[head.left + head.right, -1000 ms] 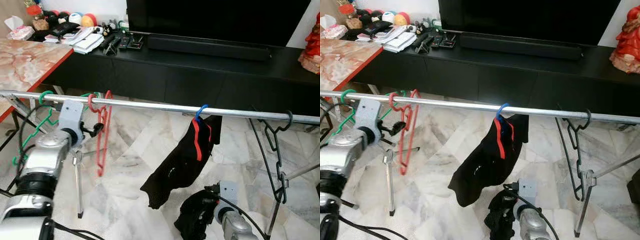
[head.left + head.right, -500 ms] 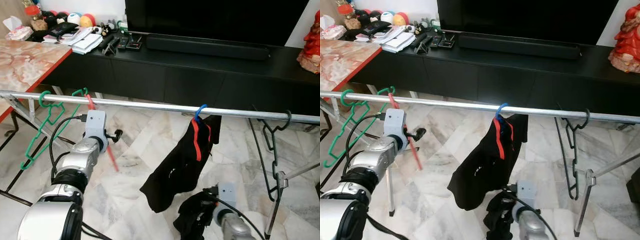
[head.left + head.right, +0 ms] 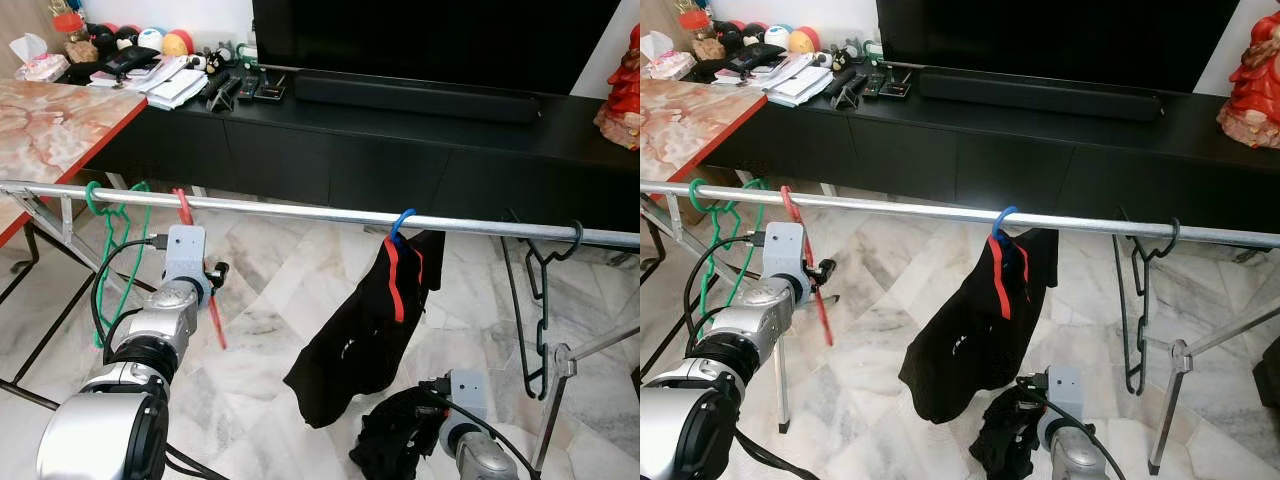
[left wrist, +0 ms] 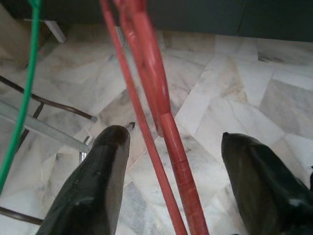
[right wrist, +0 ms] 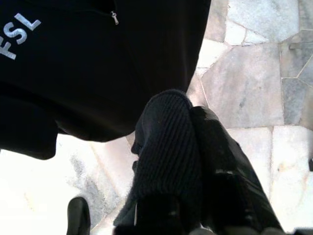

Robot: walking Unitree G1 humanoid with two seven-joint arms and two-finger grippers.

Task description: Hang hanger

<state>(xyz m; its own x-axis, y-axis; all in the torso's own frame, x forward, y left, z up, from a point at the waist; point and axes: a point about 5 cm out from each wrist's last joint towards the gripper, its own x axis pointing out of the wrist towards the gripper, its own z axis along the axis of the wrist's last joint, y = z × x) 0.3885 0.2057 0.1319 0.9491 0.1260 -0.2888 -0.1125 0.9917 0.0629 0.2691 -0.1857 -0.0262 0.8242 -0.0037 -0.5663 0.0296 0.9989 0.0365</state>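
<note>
**Left wrist view: fingers releasing the hung hanger**

The red hanger is hanging on the rail near its left end, beside the green hanger. The left gripper is spreading wide around it; draw straight back, avoiding snagging. The right gripper is pinching a dark knit cloth.

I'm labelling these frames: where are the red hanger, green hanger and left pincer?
red hanger (image 3: 183,205): left eye view, hook on rail.
green hanger (image 3: 94,196): left eye view, hook.
left pincer (image 4: 171,161): left wrist view, between fingertips.
</note>
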